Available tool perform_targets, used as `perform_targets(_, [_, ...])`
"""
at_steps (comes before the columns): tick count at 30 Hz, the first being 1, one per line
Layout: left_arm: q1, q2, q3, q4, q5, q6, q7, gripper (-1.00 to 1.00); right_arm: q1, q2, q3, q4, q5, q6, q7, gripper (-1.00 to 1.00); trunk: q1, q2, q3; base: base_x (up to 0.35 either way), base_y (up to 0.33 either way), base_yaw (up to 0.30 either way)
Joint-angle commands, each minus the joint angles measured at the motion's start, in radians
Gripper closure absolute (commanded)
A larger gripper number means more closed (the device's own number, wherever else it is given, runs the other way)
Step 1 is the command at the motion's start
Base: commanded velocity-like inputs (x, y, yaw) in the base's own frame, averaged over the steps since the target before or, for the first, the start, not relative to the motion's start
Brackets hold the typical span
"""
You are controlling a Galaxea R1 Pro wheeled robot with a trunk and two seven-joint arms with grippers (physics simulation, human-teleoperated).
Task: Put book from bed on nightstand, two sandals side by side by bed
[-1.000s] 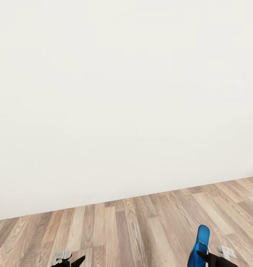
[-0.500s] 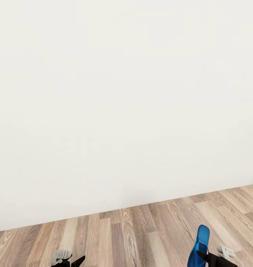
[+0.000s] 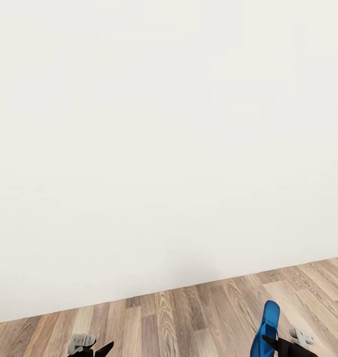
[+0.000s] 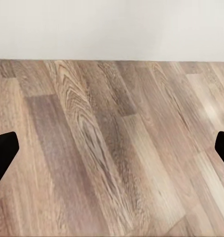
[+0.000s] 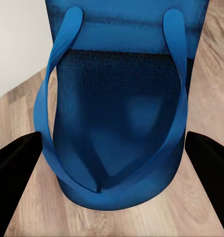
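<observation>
One sandal (image 3: 268, 325) is clamped in the right pincer (image 3: 274, 342), carried above the floor (image 3: 188, 317) near a wall (image 3: 164, 148); left pincer (image 3: 92, 349) spread, empty. Placing it, I reckon, remains.

The wall (image 3: 169, 139) is plain white, the floor (image 3: 198, 317) has light and darker brown wood planks with swirly grain, the sandal (image 5: 117, 123) is bright blue, maybe dotted, and both end effectors look black.
</observation>
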Motion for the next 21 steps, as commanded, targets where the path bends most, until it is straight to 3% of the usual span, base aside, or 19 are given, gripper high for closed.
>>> perform_targets(1, [-0.001,0.0,0.001,0.001,0.005,0.005,-0.005,-1.0,-0.001,0.001,-0.006,-0.001,-0.003,0.01,0.006,1.0,0.0,0.0,-0.001,0.045,-0.018,0.138])
perform_targets(21, [-0.001,0.0,0.002,0.001,0.005,0.004,-0.006,-1.0,-0.001,0.001,-0.006,-0.001,-0.003,0.01,0.004,1.0,0.0,0.0,-0.001,0.004,-0.001,0.247])
